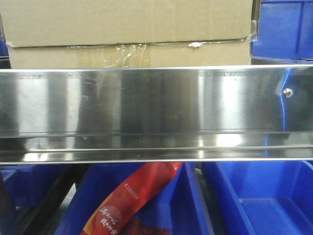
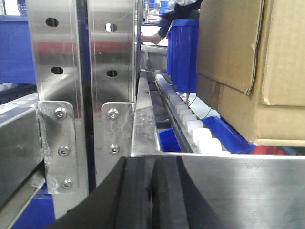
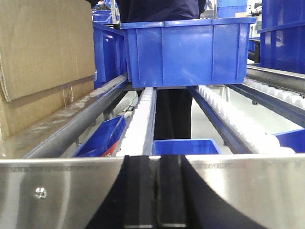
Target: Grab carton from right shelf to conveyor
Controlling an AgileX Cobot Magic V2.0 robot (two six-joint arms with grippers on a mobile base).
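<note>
Blue bin [image 3: 183, 50] sits on white rollers [image 3: 138, 129]; red packet [image 1: 132, 200] lies in lower bin [image 1: 98, 191].

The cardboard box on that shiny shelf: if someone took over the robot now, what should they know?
Left gripper: shut, empty, at the steel front rail of the right shelf.
Right gripper: shut, empty, at the same rail.
Carton: on the shelf behind the rail, ungrasped; a blue bin stands beside it.
Conveyor: in view.
Done: nothing visible. Left: grasp the carton, carry it to the conveyor.
</note>
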